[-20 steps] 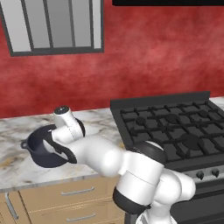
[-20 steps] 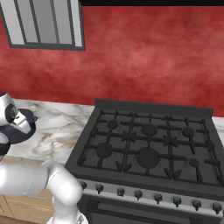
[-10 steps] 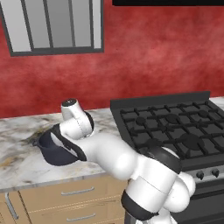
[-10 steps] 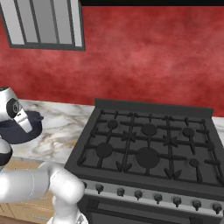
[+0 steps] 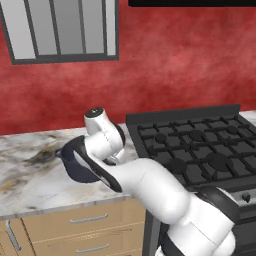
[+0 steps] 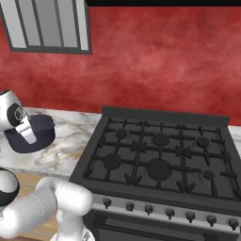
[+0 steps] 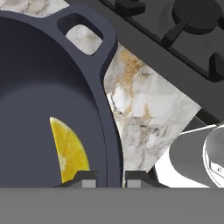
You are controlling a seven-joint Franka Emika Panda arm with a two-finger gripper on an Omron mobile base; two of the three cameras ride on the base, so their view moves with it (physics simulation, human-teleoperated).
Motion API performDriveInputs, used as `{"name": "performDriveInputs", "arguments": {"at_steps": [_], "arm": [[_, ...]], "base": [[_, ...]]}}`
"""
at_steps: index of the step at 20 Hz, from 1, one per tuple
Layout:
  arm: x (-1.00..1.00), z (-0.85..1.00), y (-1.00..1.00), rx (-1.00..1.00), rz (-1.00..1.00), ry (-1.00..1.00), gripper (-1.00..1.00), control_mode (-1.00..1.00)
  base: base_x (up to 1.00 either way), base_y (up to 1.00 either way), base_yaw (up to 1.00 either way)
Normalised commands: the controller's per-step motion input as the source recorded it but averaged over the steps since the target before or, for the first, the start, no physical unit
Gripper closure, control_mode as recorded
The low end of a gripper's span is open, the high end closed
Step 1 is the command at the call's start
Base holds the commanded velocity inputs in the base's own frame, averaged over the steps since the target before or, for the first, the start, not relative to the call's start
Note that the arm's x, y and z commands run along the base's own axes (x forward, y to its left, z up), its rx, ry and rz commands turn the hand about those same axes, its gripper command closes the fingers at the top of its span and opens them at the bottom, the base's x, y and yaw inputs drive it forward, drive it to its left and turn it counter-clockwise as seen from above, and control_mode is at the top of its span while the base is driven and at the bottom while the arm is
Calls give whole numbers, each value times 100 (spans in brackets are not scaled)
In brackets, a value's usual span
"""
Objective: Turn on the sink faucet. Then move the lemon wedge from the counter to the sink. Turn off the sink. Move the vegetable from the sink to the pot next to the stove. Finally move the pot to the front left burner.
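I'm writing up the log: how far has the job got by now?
Looks done: the lemon wedge already lies inside the pot.
In hand: the gripper is closed on the pot's rim, one fingertip inside the wall and one outside, with the pot beside the stove, apparently lifted off the counter.
Left: setting the pot on the front left burner.

I see the pot [image 7: 39, 87] as a dark navy-grey, flat and unpatterned, and the same shade in both base views. The lemon wedge [image 7: 70, 151] inside it is bright yellow with paler mottling. My desk [image 5: 30, 175] is white-grey marble streaked with brown, ochre and black veins. The cabinets [image 5: 75, 230] under it are tan wood with grey handles. The stove [image 6: 160, 155] is black, grates included. The wall [image 6: 160, 56] is mottled red, and the window [image 5: 60, 30] has grey panes in a dark grey frame.
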Motion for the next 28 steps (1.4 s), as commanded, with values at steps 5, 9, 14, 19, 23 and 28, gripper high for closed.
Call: {"name": "performDriveInputs", "arguments": {"at_steps": [5, 9, 14, 19, 23, 28], "arm": [[-56, 35, -63, 0, -14, -15, 100, -100], [-47, 31, -76, 0, -16, -8, 100, -100], [-39, 23, -79, 0, -17, -3, 100, -100], [-32, 13, -83, 1, -17, 0, 100, -100], [-20, 10, -80, 0, -16, 0, 100, -100], [-7, 6, -80, 1, -14, 0, 100, -100]], "base": [[0, 0, 0], [0, 0, 0], [0, 0, 0], [0, 0, 0], [0, 0, 0], [0, 0, 0]]}}
